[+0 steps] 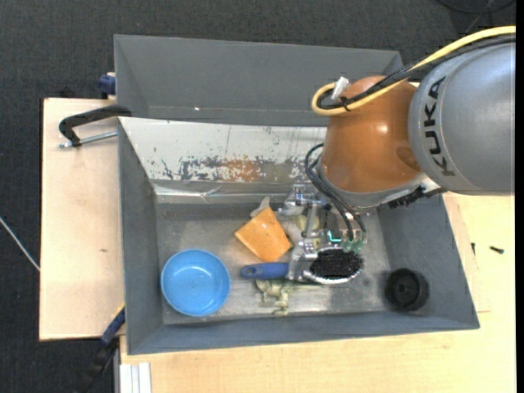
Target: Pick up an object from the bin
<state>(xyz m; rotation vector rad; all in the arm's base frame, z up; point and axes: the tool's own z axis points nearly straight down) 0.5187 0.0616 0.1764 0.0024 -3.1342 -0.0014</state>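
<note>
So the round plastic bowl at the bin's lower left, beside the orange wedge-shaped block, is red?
No: in the camera view the round plastic bowl is blue, not red, at the grey metal bin's lower left beside the orange wedge-shaped block.

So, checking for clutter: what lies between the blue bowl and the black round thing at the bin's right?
A short blue handle and then a black bristly oval, as the camera view shows.
</note>
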